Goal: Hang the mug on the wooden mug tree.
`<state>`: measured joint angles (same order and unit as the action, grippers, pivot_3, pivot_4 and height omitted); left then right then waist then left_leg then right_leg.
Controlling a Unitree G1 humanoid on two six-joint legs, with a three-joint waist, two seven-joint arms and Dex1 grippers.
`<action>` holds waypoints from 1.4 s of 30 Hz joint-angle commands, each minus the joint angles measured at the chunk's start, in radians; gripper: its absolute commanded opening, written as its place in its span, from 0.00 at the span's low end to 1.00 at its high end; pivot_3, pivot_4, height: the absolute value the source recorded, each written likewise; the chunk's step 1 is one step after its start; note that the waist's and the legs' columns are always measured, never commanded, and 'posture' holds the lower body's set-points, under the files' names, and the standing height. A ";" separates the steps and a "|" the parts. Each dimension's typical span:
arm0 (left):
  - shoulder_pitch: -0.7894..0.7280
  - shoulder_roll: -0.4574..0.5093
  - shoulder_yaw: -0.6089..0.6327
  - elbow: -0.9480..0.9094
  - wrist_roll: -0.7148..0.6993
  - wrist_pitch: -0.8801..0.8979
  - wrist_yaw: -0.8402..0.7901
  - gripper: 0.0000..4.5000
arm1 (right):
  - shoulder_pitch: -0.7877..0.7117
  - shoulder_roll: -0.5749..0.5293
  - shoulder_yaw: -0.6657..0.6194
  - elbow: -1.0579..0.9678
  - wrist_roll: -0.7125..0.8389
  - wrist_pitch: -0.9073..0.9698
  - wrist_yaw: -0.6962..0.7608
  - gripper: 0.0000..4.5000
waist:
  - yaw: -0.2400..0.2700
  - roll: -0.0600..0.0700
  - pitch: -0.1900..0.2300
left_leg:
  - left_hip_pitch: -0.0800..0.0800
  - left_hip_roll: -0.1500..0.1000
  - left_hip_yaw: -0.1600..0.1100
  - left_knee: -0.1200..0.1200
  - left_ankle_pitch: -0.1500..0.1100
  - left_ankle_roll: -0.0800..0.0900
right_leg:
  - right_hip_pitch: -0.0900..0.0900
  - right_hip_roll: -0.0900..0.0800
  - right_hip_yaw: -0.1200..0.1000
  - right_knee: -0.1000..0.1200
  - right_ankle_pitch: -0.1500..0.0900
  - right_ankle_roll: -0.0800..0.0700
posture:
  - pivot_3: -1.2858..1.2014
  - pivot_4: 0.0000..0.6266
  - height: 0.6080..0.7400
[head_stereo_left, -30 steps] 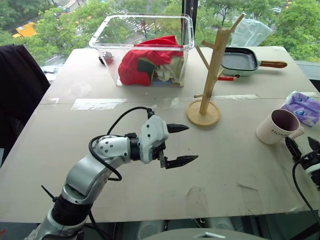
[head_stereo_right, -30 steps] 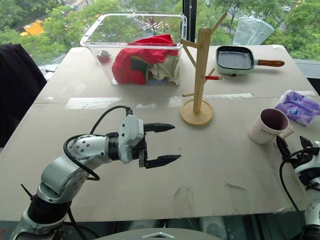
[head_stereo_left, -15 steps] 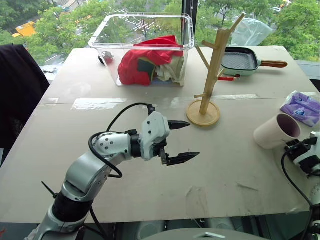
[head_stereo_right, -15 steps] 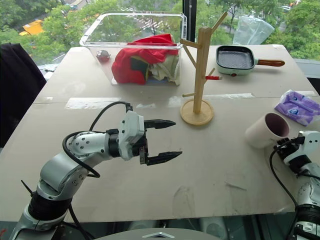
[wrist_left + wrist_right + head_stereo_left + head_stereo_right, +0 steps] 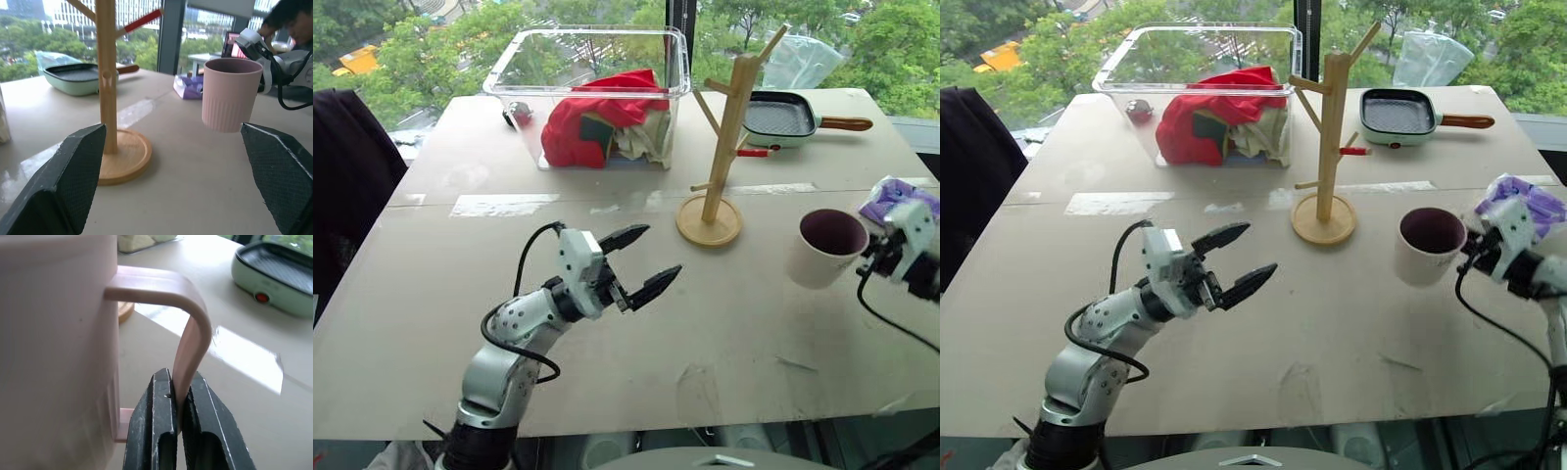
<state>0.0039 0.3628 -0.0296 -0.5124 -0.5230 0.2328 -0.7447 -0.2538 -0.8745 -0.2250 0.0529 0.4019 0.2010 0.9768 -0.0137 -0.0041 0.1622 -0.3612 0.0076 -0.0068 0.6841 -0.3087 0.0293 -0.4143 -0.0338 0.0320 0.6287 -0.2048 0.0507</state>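
Now the right gripper (image 5: pixel 177 431) is pinched tight on the handle of the mug (image 5: pixel 826 247), its two black fingers (image 5: pixel 149 431) clamped on either side of the thin curved strap near its lower end. The mug hangs clear of the table (image 5: pixel 607 323), upright with its dark maroon inside facing up, over the table's right part and well apart from the wooden mug tree (image 5: pixel 722 147). In the left wrist view the mug's base sits above the tabletop with a gap beneath it (its ribbed lower wall is plain there).

The wooden mug tree stands upright on its round disc base near the middle of the table, toward the far side, with angled pegs sticking out of the square post; one peg has a red tip. No mug hangs on it.

The left gripper (image 5: pixel 640 262) is held above the table's near-centre with its fingers spread wide and nothing between them, pointing toward the tree and the mug.

Behind the tree lies a pale green grill pan (image 5: pixel 781 117) with a wooden handle. To the tree's left, at the far side, a clear plastic bin (image 5: pixel 597 93) holds red cloth (image 5: pixel 578 122) and other fabric. A purple packet (image 5: pixel 899 201) lies at the right edge, just behind the right gripper. In the left wrist view a person (image 5: pixel 293 22) sits in the background beyond the mug.
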 commanded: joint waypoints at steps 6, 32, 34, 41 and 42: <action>0.129 -0.054 0.053 0.072 -0.052 -0.213 -0.116 1.00 | -0.286 -0.187 0.165 -0.152 -0.027 0.264 0.136 0.01 | 0.010 -0.001 0.001 | -0.003 0.001 -0.003 0.000 0.000 0.000 | -0.001 0.000 -0.004 -0.002 -0.002 -0.003 | 0.52 0.24 1.00; 0.140 -0.109 0.000 0.116 -0.030 -0.336 -0.125 1.00 | -0.753 -0.027 0.453 0.040 -0.278 0.292 0.226 0.07 | 0.005 -0.001 0.002 | -0.006 0.001 -0.002 0.000 -0.001 0.001 | -0.003 -0.003 -0.005 -0.003 -0.001 -0.003 | 0.52 0.24 1.00; 0.136 -0.114 -0.004 0.116 -0.027 -0.334 -0.117 1.00 | -0.768 -0.019 0.456 0.071 -0.302 0.265 0.220 0.19 | 0.003 -0.001 0.002 | -0.006 0.001 -0.002 0.000 -0.001 0.001 | -0.004 -0.003 -0.005 -0.003 -0.001 -0.003 | 0.52 0.24 1.00; 0.160 -0.080 -0.004 0.121 0.013 -0.318 -0.100 1.00 | -0.775 -0.034 0.370 0.103 -0.258 0.377 0.204 0.96 | 0.004 -0.001 0.002 | -0.006 0.001 -0.003 -0.001 -0.001 0.001 | -0.004 -0.003 -0.006 -0.003 -0.001 -0.003 | 0.52 0.24 1.00; 0.167 -0.065 -0.001 0.126 0.037 -0.310 -0.088 1.00 | -0.760 -0.053 0.344 0.098 -0.235 0.412 0.214 0.96 | 0.004 -0.001 0.002 | -0.006 0.001 -0.003 -0.001 -0.001 0.001 | -0.004 -0.003 -0.006 -0.003 -0.001 -0.003 | 0.52 0.24 1.00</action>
<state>0.1601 0.2780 -0.0385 -0.3792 -0.5190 -0.0770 -0.8466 -1.0129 -0.8860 0.1975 0.1726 0.1304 0.5621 1.1756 -0.0096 -0.0054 0.1639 -0.3680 0.0089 -0.0099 0.6835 -0.3095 0.0304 -0.4186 -0.0373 0.0260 0.6259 -0.2061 0.0479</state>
